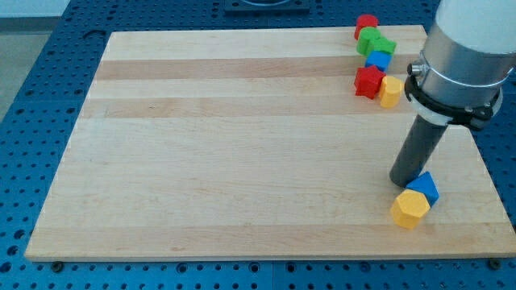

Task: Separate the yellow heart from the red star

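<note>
The yellow heart (pixel 391 92) lies near the view's top right, touching the right side of the red star (pixel 368 82). My tip (pixel 404 182) stands well below them, at the view's lower right. It rests against the upper left of a blue block (pixel 424 187), which touches a yellow hexagon block (pixel 410 210).
Above the red star a blue block (pixel 377 60), a green block (pixel 375 42) and a red block (pixel 366 26) form a tight column along the top right of the wooden board (pixel 242 145). The board's right edge runs close to the blue and yellow pair.
</note>
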Robot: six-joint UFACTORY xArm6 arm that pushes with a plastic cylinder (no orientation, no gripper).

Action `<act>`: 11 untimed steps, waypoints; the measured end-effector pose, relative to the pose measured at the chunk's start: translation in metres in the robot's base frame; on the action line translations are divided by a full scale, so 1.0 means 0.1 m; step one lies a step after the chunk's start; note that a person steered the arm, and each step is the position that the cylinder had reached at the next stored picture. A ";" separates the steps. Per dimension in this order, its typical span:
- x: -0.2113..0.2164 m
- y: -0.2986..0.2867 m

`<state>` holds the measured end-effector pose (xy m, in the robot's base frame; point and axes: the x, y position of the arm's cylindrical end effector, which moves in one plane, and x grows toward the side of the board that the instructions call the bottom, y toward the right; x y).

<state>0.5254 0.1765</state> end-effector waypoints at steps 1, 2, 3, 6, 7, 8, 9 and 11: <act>-0.29 0.02; -0.44 0.50; -0.69 1.01; -1.95 0.56; -1.59 0.06; -0.95 -0.25; -0.70 -0.35; -1.14 -0.75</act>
